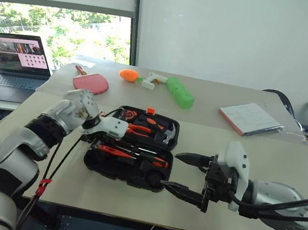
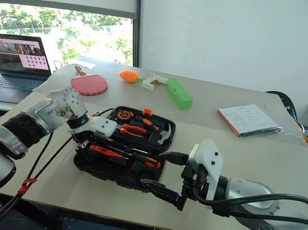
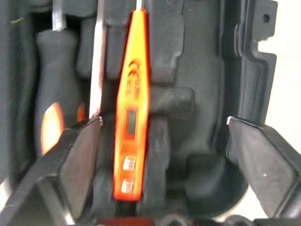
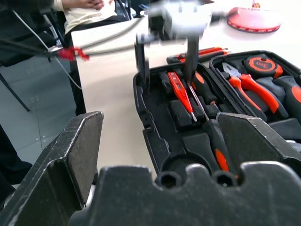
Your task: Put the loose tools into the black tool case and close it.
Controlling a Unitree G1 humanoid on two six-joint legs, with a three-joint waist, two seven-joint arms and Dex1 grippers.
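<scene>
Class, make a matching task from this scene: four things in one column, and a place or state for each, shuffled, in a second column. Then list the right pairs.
Things:
1. slim orange tool
2. red paddle
3. laptop
4. left pincer

Places or states:
A. open, above the black tool case
B. lying in a recess of the case
C. at the far left, screen lit
D. on the table beyond the case

Pairs: 1-B, 2-D, 3-C, 4-A

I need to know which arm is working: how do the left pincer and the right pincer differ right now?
The left pincer points steeply down over the black tool case, straddling the slim all-orange tool; the right pincer lies near level beside the case. The left is above the case's recesses; the right is off its near corner. Both are open and hold nothing.
</scene>
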